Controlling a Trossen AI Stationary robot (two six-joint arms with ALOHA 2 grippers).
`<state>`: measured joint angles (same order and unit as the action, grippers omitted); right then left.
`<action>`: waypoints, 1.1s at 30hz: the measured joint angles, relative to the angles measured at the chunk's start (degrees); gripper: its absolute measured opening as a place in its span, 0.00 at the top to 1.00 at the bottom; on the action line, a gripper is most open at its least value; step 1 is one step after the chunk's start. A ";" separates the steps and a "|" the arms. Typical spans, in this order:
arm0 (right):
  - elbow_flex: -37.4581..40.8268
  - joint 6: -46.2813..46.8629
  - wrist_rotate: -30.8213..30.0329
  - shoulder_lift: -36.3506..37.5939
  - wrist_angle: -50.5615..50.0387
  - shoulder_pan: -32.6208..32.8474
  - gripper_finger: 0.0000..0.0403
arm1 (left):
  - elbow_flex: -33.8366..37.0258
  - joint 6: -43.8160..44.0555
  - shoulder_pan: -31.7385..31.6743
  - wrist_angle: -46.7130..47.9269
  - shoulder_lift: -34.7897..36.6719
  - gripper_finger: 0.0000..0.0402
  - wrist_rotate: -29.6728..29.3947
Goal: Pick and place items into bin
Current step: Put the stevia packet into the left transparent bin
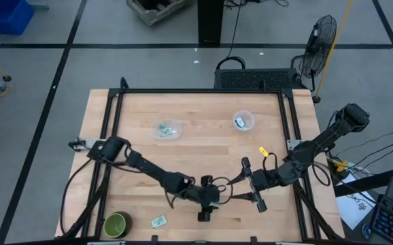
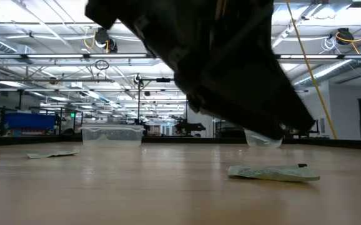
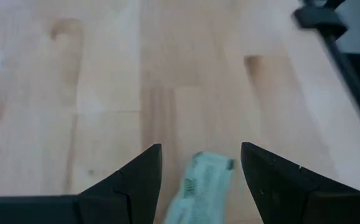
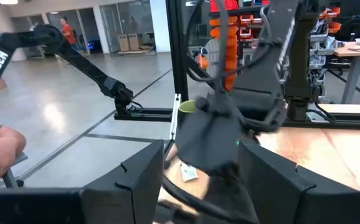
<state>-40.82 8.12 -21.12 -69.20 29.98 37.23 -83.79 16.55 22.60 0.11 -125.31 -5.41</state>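
Near the pale wooden bench's (image 1: 203, 146) front edge, your left gripper (image 3: 200, 180) spreads wide around a flat green-and-white wrapped packet (image 3: 202, 190), positioned to grasp it. The right gripper (image 4: 202, 186), open too, waits just beside.

packet (image 1: 158, 220) right of bowl (image 1: 117, 224), seemingly apart

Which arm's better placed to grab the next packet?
Left. The left gripper is open, with its fingers on either side of a packet lying on the table. The right gripper, open beside it, has no packet between its fingers.
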 joint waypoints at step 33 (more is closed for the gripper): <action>0.00 -0.02 0.06 0.01 -0.22 0.00 0.51 | -0.01 -0.39 -0.67 -0.15 -3.61 0.73 -0.12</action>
<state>-40.82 8.10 -21.06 -69.19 29.76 37.23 -83.80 16.15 21.93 -0.04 -128.92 -5.52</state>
